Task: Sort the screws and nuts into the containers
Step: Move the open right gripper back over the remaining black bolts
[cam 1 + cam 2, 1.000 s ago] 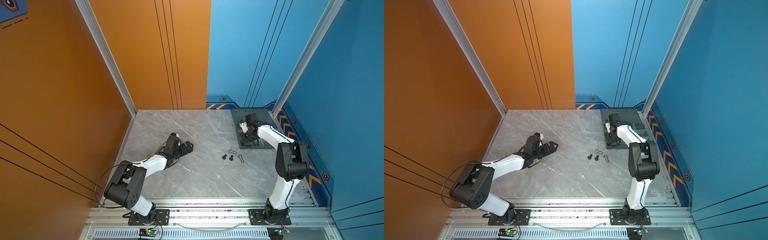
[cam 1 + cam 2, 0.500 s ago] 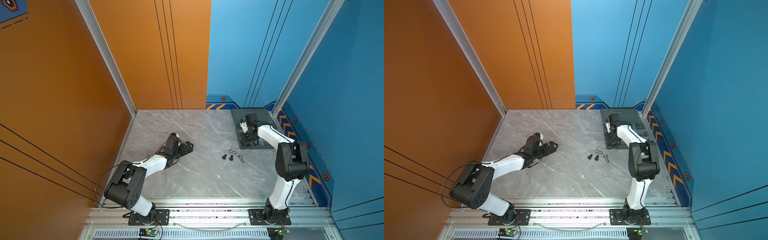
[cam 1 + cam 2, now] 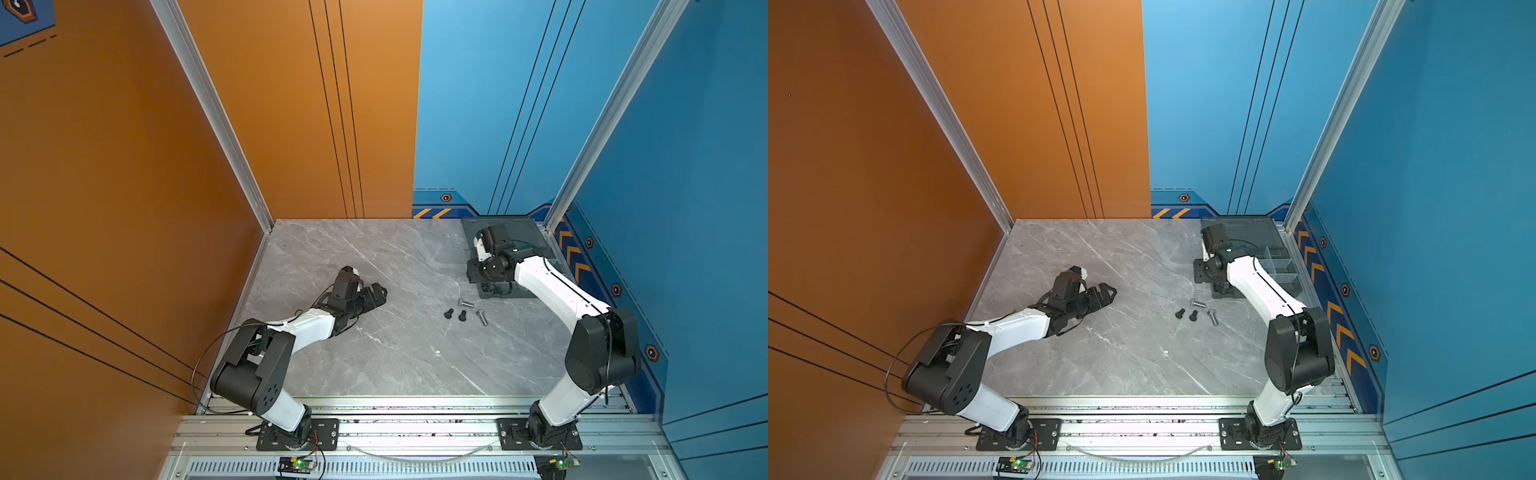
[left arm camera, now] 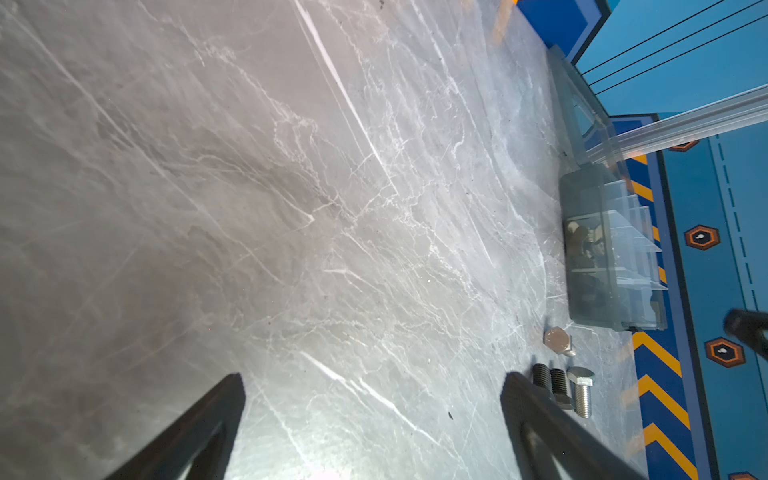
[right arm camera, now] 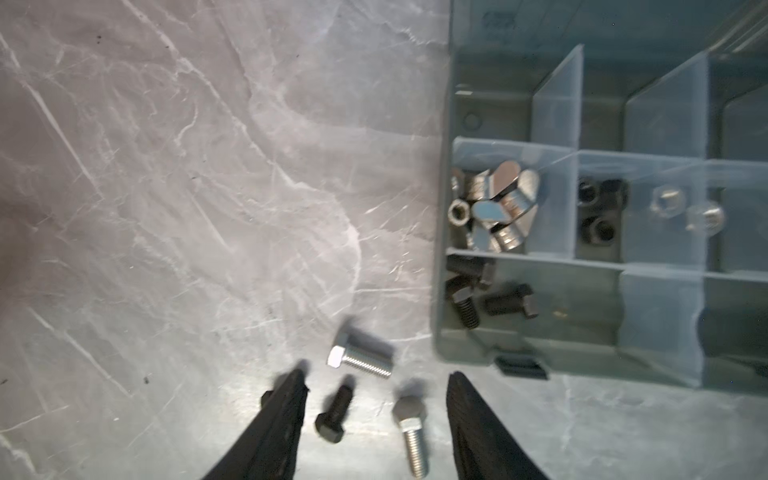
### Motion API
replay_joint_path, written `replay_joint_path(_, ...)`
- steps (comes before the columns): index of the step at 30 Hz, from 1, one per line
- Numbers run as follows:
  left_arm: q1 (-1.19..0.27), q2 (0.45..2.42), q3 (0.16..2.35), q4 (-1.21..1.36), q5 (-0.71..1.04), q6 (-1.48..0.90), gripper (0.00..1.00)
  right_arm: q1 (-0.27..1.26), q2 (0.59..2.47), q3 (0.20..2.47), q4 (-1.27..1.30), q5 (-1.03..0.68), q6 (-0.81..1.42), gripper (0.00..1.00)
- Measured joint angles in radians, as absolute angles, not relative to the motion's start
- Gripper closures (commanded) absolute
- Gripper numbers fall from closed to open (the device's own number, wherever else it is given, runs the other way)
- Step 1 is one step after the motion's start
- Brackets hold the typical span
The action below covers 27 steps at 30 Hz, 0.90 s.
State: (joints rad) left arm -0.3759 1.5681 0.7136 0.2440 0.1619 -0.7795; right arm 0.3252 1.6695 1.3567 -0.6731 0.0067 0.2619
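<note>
Screws (image 3: pixel 462 316) loose: 2 silver, 2 black | left claw (image 4: pixel 372 376) spread wide, empty | right claw (image 5: pixel 377 373) parted, empty

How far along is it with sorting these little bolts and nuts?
It looks well along. The box already holds wing nuts, black nuts, silver nuts and sorted black screws. Nothing is in hand: the right gripper hangs open and empty, and the left gripper is open too. Left on the table: two loose black screws and two loose silver screws.
</note>
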Motion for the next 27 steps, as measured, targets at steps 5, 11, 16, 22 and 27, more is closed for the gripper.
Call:
replay_joint_path(5, -0.416, 1.608, 0.761, 0.231, 0.159, -0.764, 0.02, 0.395, 1.672, 1.303, -0.685, 0.012, 0.453, 0.42)
replay_joint_path(11, -0.522, 1.665, 0.891, 0.174, 0.137, -0.691, 0.02, 0.403, 1.672, 1.219, -0.688, 0.012, 0.598, 0.41)
replay_joint_path(16, -0.577, 1.717, 0.957, 0.137, 0.127, -0.638, 0.02, 0.422, 1.672, 1.179, -0.688, 0.001, 0.654, 0.43)
replay_joint_path(22, -0.581, 1.734, 0.958, 0.109, 0.127, -0.623, 0.02, 0.448, 1.672, 1.128, -0.685, 0.001, 0.704, 0.45)
replay_joint_path(27, -0.576, 1.734, 0.958, 0.098, 0.128, -0.611, 0.02, 0.461, 1.685, 1.110, -0.672, 0.005, 0.734, 0.47)
